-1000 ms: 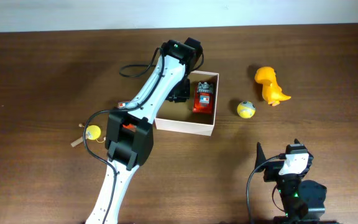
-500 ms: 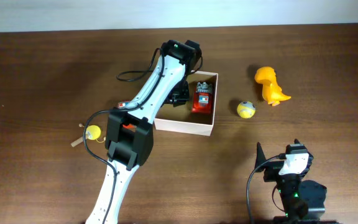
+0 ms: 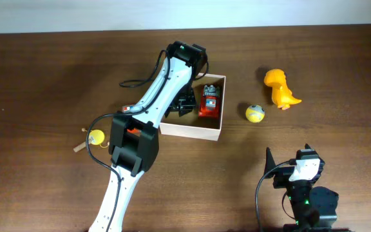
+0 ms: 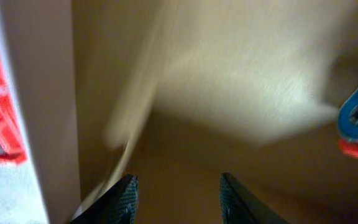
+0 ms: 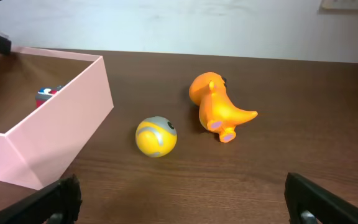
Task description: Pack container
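Right hand (image 5: 182,202) first, nearest of all: fingers spread to the full, nothing between them, raised over the desk (image 3: 44,77), well in front of the container (image 3: 192,130) and to its right. Next, just right of the container and apart from its wall, a yellow ball (image 3: 255,113) with a grey patch. Left of the container, well apart from it, a small yellow toy (image 3: 95,136) on a short stick. Then the container itself, near the middle of the desk, open on top, pale pink outside and tan inside. Inside it, along the right wall, a red toy (image 3: 210,102). Beside that toy, down over the bare tan floor, the left hand (image 3: 184,102): fingers (image 4: 124,198) partly apart, with nothing between them in the wrist view. Farthest, right of the container and beyond the ball, an orange dinosaur (image 3: 281,89), seemingly on its side.

Step in hand, by the look of it: the putting-in, with one toy packed and the rest not yet. Next move, as a guess: lift the left hand straight up, clear of the container's rim, without knocking the red toy. Then, for the ball or the dinosaur, better the right hand, much nearer to both.
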{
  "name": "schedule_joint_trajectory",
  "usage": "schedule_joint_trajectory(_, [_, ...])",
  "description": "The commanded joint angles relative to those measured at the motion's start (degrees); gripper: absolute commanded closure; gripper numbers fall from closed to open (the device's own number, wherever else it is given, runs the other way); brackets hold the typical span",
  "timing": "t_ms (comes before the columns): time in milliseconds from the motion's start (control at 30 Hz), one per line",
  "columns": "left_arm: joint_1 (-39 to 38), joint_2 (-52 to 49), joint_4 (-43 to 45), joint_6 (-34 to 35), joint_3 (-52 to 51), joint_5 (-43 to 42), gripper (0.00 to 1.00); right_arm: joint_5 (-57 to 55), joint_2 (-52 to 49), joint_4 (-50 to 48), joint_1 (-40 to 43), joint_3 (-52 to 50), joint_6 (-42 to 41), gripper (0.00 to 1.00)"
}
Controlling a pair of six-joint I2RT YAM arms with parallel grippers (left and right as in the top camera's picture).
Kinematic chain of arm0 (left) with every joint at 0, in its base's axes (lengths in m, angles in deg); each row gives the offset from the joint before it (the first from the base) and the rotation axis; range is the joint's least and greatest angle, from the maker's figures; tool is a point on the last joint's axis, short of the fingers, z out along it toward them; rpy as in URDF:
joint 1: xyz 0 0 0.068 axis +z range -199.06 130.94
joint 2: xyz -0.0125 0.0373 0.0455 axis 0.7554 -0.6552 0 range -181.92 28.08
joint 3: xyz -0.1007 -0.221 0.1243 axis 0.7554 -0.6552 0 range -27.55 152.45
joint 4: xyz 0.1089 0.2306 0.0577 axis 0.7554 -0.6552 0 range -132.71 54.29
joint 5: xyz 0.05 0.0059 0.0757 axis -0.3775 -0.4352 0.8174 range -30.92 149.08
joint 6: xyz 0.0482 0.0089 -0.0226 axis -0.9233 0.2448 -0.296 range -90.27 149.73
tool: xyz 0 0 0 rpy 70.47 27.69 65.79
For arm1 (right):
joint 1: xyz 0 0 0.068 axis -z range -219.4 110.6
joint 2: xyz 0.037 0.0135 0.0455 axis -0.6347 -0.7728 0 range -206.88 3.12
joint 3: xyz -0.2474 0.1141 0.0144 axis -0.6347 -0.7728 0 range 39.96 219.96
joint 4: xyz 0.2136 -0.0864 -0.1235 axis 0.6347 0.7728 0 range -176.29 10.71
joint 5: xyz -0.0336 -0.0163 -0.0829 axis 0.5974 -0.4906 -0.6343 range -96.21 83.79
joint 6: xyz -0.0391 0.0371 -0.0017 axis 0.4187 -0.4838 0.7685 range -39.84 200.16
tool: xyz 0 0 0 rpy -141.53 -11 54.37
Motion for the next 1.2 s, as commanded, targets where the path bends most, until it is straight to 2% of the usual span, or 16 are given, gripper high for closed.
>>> schedule_joint_trajectory(0, [0.3,-0.3,-0.9,0.7,1.4,-3.0,0.55,0.7,0.6,0.0,-0.3,-0.4,0.4,0.01])
schedule_joint_trajectory(300, [0.6,-0.3,3.4,0.5,1.4,5.2,0.55,0.7,0.6,0.0,-0.3,-0.4,0.4,0.01])
schedule_joint_trajectory(567, [2.0,-0.3,3.7,0.1,1.4,8.1,0.55,0.7,0.6,0.0,-0.3,-0.4,0.4,0.01])
schedule_joint_trajectory(867, [3.2,-0.3,4.3,0.1,1.4,7.5,0.55,0.7,0.6,0.0,-0.3,-0.4,0.4,0.01])
schedule_joint_trajectory(1033, [2.5,-0.3,7.5,-6.1,1.4,2.2,0.56,0.7,0.6,0.0,-0.3,-0.4,0.4,0.01])
schedule_joint_trajectory(1167, [1.5,-0.3,9.1,-8.3,1.4,1.9,0.56,0.7,0.6,0.0,-0.3,-0.4,0.4,0.01])
